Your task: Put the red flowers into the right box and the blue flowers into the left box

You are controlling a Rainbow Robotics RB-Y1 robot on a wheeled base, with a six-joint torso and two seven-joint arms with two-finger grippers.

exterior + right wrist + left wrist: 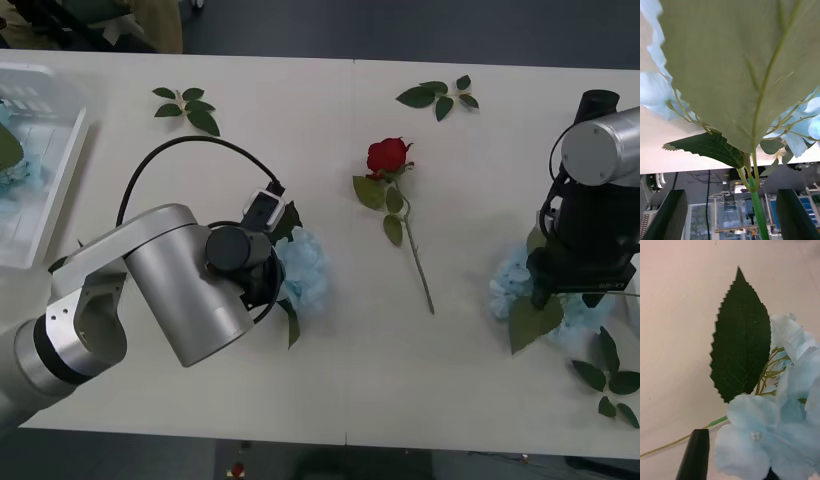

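At the table's far left, the left box (50,215) holds pale blue flowers (12,165); both grippers hover released, the left gripper (733,461) and the right gripper (730,215), over other blue blooms.

Count log, table (330,380), front view. I see 1 red rose (388,156) lying near the centre. Blue flower clusters on the tabletop: 2, one left of centre (303,268), one at right (510,290). A bit more blue shows inside the white tray (45,190) at far left; can't tell how many there. Loose leaf sprigs w/o blooms: 3, back left (188,108), back right (440,97), front right (608,385). White trays: 1. Arms: 2.
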